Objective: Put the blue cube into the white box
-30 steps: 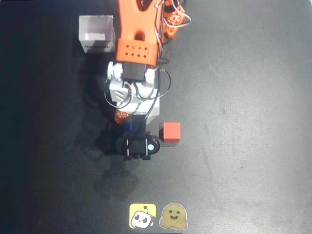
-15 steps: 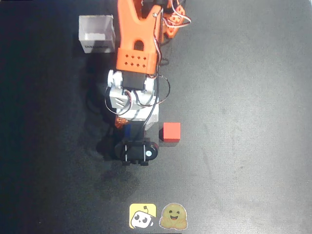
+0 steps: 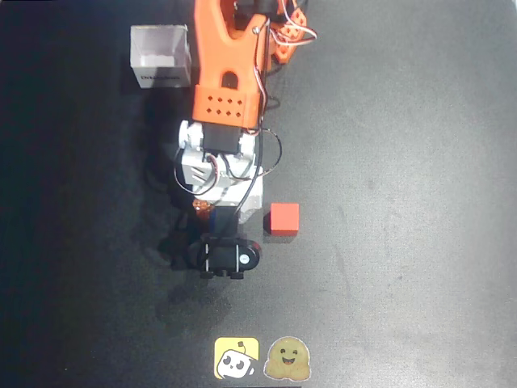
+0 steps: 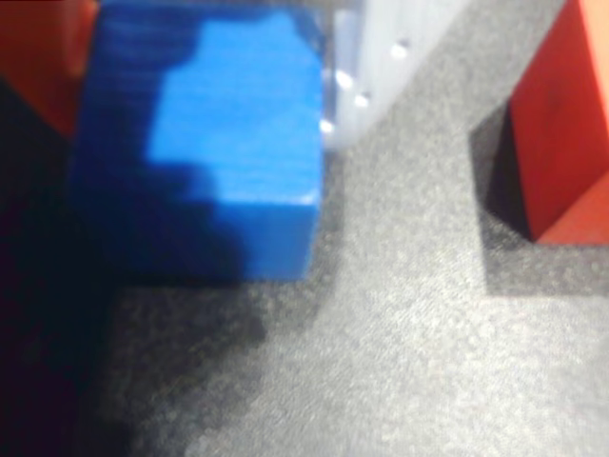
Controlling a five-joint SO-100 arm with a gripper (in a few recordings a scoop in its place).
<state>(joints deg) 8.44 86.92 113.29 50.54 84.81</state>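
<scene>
The blue cube (image 4: 209, 143) rests on the dark table, close up in the wrist view. An orange finger (image 4: 38, 48) presses its left side and a pale finger (image 4: 366, 57) its right. My gripper (image 4: 200, 57) is shut on the blue cube. From overhead only a sliver of the blue cube (image 3: 220, 216) peeks out under the gripper (image 3: 216, 217), just above the black wrist camera (image 3: 230, 257). The white box (image 3: 160, 55) stands far off at the top left, beside the orange arm.
A red cube (image 3: 283, 218) sits just right of the gripper; it also shows at the right edge as the red cube (image 4: 561, 124). Two stickers, yellow (image 3: 236, 358) and tan (image 3: 289, 359), lie at the bottom edge. Cables (image 3: 271, 153) loop beside the wrist.
The wrist and its camera have slid a little toward the bottom of the overhead picture, settling over the blue cube. The red cube and the white box have stayed put.
</scene>
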